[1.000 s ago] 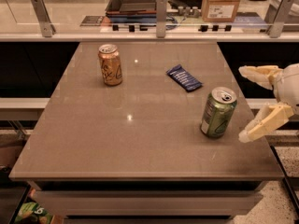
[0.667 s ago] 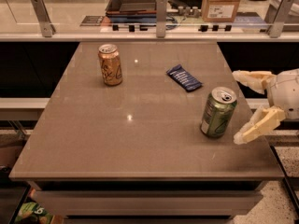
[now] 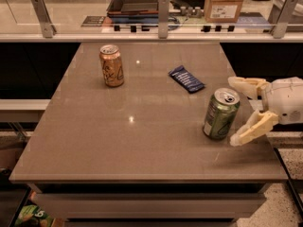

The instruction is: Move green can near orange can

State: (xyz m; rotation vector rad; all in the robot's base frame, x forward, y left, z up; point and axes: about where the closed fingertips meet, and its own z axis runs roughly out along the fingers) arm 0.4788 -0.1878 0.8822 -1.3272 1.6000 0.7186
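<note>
I'm on the reach: my gripper [image 3: 234, 111] hangs spread wide at the near right, fingertips just beside the upright green can [image 3: 220, 115]. Next I'd ease in, clamp, then carry it far left to the orange can [image 3: 111, 65].

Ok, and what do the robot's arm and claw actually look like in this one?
The claw, at the right edge of the table beside the green can, has two cream-yellow fingers, blocky and tapering to blunt tips. They come out of a rounded white wrist housing. No cables, markings or labels show, and the rest of the arm is out of frame.
</note>
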